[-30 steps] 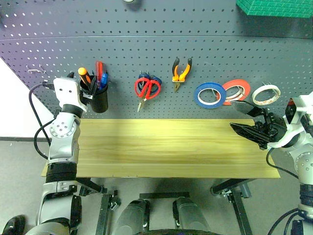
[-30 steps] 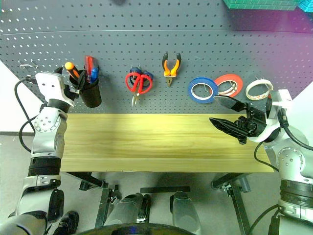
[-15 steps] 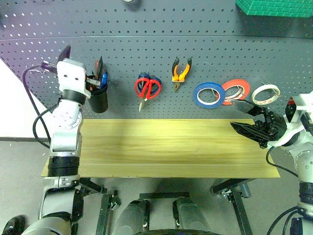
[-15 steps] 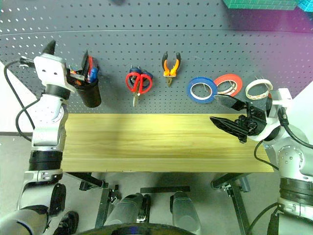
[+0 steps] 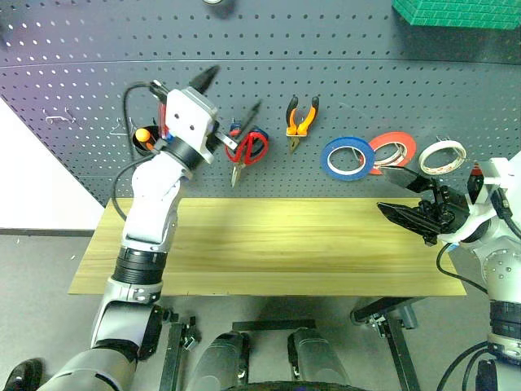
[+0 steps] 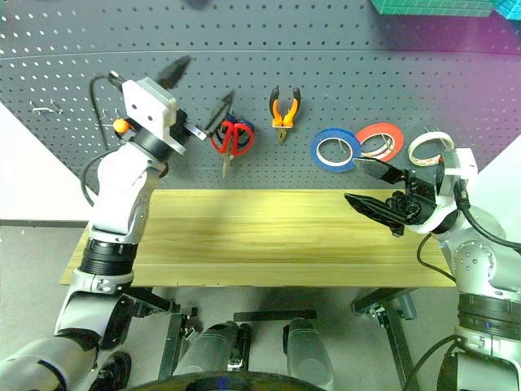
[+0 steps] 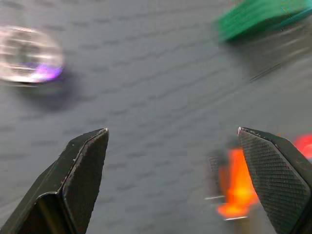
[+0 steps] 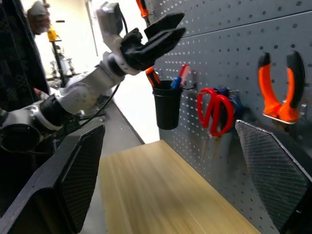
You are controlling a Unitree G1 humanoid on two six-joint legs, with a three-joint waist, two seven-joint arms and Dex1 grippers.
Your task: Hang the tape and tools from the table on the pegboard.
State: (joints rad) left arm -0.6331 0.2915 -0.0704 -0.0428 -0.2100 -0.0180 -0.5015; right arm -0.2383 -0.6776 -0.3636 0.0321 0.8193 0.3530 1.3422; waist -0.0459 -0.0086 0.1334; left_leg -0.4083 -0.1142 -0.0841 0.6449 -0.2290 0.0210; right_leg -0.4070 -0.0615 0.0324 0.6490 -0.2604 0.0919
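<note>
The blue tape (image 5: 345, 157), the red-handled scissors (image 5: 247, 149) and the orange-and-black pliers (image 5: 302, 120) hang on the dark pegboard (image 5: 366, 81). The screwdriver's orange handle (image 8: 152, 76) stands in a black cup (image 8: 167, 105) on the board, mostly hidden behind my left arm in the head views. My left gripper (image 5: 230, 96) is open and empty, raised in front of the board just left of the scissors. My right gripper (image 5: 396, 195) is open and empty above the right end of the wood-grain table (image 5: 277, 244).
A red-orange roll (image 5: 394, 149) and a cream-white roll (image 5: 443, 156) hang right of the blue tape. Blue-handled scissors sit behind the red ones. A green crate (image 5: 456, 12) is at the board's top right. Red and blue screwdrivers share the cup.
My left arm has swung up and to the right, from beside the black cup to in front of the board near the scissors, staying open. The right arm has not moved.
</note>
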